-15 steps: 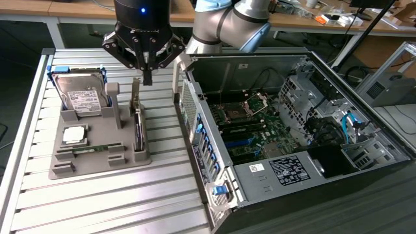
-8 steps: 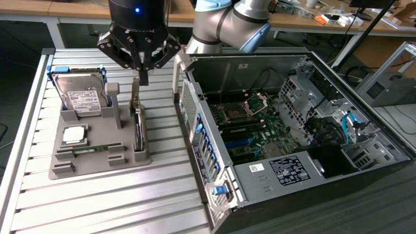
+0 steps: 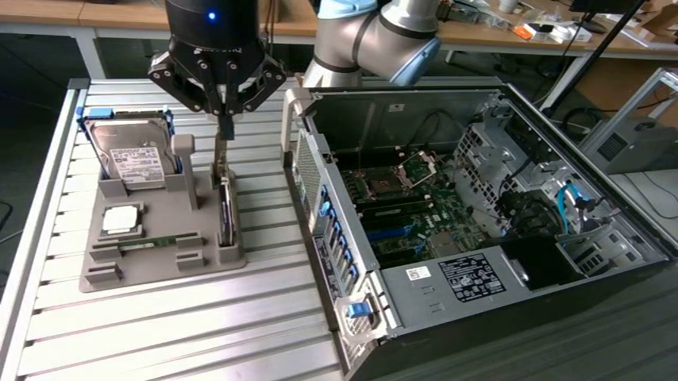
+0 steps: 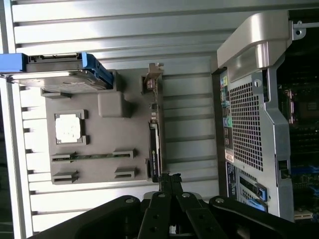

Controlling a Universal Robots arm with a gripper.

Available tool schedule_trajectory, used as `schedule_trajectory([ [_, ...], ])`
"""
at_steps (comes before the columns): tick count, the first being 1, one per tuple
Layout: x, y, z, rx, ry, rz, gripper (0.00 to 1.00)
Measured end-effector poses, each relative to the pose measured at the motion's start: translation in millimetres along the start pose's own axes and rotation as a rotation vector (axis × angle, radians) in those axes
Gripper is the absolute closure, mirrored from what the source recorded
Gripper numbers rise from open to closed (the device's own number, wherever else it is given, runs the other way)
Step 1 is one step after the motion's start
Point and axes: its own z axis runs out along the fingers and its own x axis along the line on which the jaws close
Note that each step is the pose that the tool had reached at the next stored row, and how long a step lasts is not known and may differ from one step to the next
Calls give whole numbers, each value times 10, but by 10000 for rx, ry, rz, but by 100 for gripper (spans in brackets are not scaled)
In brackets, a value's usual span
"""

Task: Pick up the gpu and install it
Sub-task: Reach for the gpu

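Note:
The gpu [image 3: 225, 206] stands on edge in a slot along one side of the grey parts holder [image 3: 159, 266], its silver bracket upright at the far end. My gripper [image 3: 225, 117] hangs above it with its fingers shut together, pointing down. The tips are well above the card and do not touch it. In the wrist view the gpu [image 4: 155, 144] is a thin dark strip in the holder [image 4: 99, 134], and my gripper [image 4: 169, 178] shows its closed tips close to the card's near end. Nothing shows between the fingers.
The holder also carries a hard drive [image 3: 132, 155], a square processor [image 3: 120, 220] and a green memory stick [image 3: 159, 240]. An open computer case [image 3: 477, 198] lies at the exterior view's right on the slatted metal table [image 3: 159, 333]. A cluttered bench stands behind.

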Motion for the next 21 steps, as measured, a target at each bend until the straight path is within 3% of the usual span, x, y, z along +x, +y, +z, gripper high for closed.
schedule_trajectory([
  [14,150,-11,-4,0,0,0,89],
  [21,163,-12,-5,0,1,0,89],
])
